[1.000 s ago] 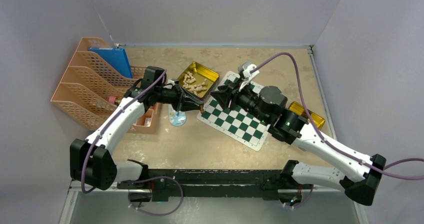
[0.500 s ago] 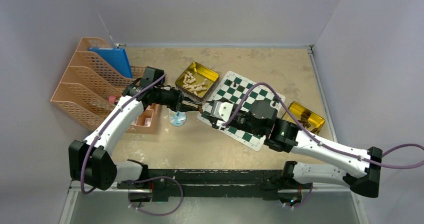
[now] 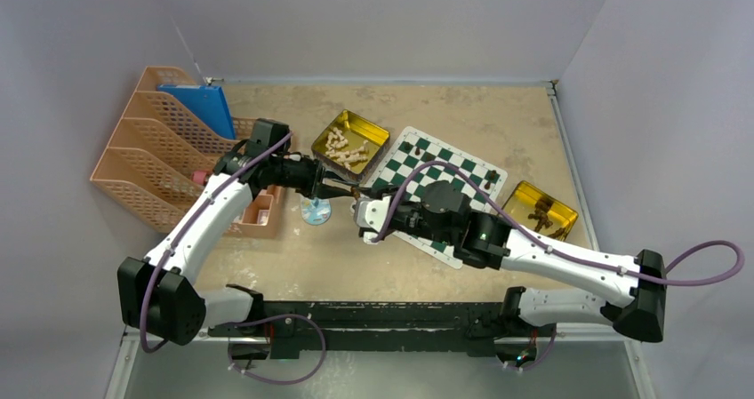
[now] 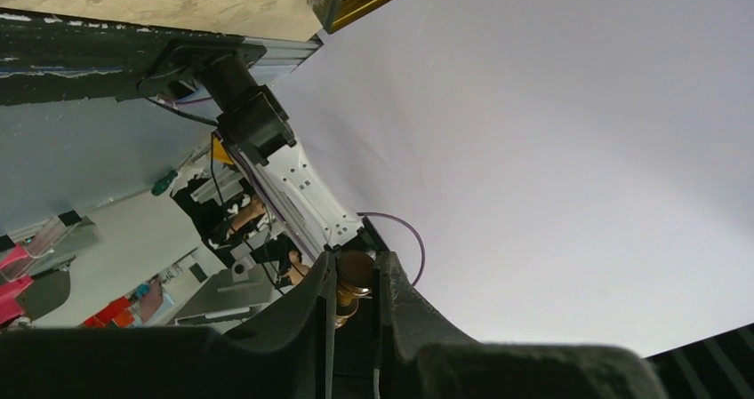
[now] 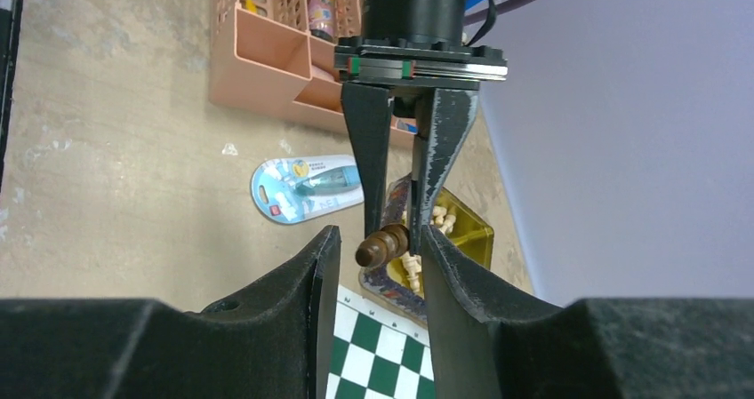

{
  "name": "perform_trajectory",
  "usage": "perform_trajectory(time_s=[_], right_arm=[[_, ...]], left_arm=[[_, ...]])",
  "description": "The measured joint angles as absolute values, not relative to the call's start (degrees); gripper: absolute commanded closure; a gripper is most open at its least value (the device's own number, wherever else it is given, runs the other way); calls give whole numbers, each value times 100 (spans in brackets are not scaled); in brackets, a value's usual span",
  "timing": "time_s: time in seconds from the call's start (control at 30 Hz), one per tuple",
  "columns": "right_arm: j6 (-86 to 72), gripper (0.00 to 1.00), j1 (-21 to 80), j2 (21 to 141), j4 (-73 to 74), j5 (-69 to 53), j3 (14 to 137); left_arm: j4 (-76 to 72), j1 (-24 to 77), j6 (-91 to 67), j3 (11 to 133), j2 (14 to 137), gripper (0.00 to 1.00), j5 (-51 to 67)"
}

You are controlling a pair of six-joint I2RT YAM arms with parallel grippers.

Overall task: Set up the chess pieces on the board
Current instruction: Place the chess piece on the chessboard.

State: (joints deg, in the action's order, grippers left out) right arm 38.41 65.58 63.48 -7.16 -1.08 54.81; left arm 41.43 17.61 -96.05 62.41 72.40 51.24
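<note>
One mottled tan tabletop [image 3: 342, 259], lavender walls [image 3: 400, 26]

The left arm [image 3: 206, 214] is reaching from the lower left of the top view up and then across toward the centre, with the left gripper [image 3: 354, 189] pointing to the right of the frame. Its fingers [image 5: 372, 150] are pinching a dark brown chess piece [image 5: 382, 246] at their very tips. The right arm [image 3: 569, 261] is stretching well above the table from the lower right toward the centre, with the right gripper [image 5: 378, 239] facing the left one. Its fingers [image 5: 311, 275] are standing apart, flanking the left fingertips and the held piece closely on either side.
</note>
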Motion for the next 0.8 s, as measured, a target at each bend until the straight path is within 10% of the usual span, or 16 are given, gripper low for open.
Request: perform_trajectory(time_s=[0.6, 0.8], right_arm=[[4303, 100, 7022, 6530, -862, 902, 5481], [4056, 100, 7061, 6530, -996, 1197, 5481]], left_arm=[[4125, 1761, -9883, 6241, 7089, 100, 5181], [4064, 1761, -10003, 6241, 7043, 69, 5153]])
